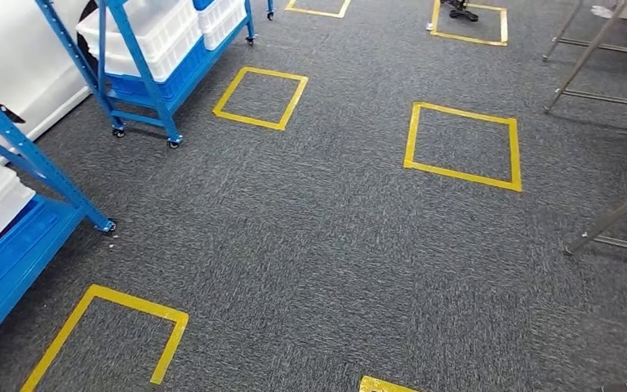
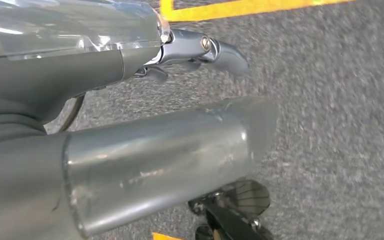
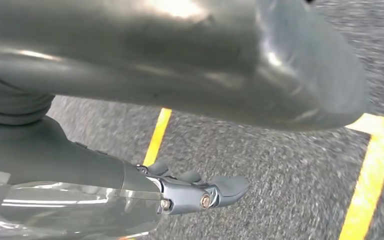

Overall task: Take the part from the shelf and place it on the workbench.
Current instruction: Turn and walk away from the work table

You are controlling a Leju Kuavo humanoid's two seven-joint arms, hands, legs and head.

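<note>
A blue shelf rack (image 1: 143,77) on castors stands at the far left of the head view, loaded with white bins (image 1: 159,33) over blue trays. The corner of a second blue rack (image 1: 24,163) is close at my left. I cannot make out a part in the bins. My left hand (image 2: 155,145) hangs over the grey carpet with its fingers (image 2: 210,50) stretched out and nothing in it. My right hand (image 3: 180,65) hangs the same way, its fingers (image 3: 205,192) straight and holding nothing.
Yellow tape squares (image 1: 463,147) (image 1: 261,98) (image 1: 106,339) mark the grey carpet. Grey metal legs (image 1: 612,220) (image 1: 584,61) slant in at the right edge. The foot of a dark object (image 1: 460,10) stands in a far square.
</note>
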